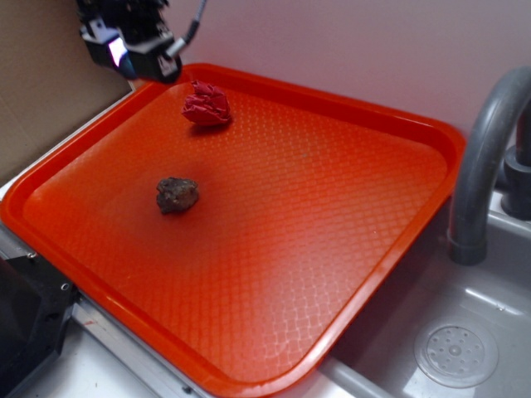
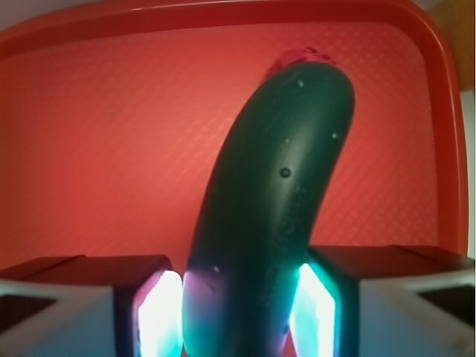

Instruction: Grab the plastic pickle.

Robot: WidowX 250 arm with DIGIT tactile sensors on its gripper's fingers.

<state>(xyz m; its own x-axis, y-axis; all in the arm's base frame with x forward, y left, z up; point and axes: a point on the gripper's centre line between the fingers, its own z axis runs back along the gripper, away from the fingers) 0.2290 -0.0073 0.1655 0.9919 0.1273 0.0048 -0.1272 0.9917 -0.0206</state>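
Our claw [image 2: 238, 316] is clamped on the plastic pickle [image 2: 279, 186], which sticks out ahead between its 2 pads [image 2: 158, 316], so we should keep firm, even pressure.

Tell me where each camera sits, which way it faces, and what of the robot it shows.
Exterior: off the arm, above the tray's near corner, looking down across it toward the wall; only the raised claw shows, top left.
Wrist: on the arm behind the claw, looking out between its fingers along the pickle they hold, down at the tray.
Shared: the tray and the red wad.
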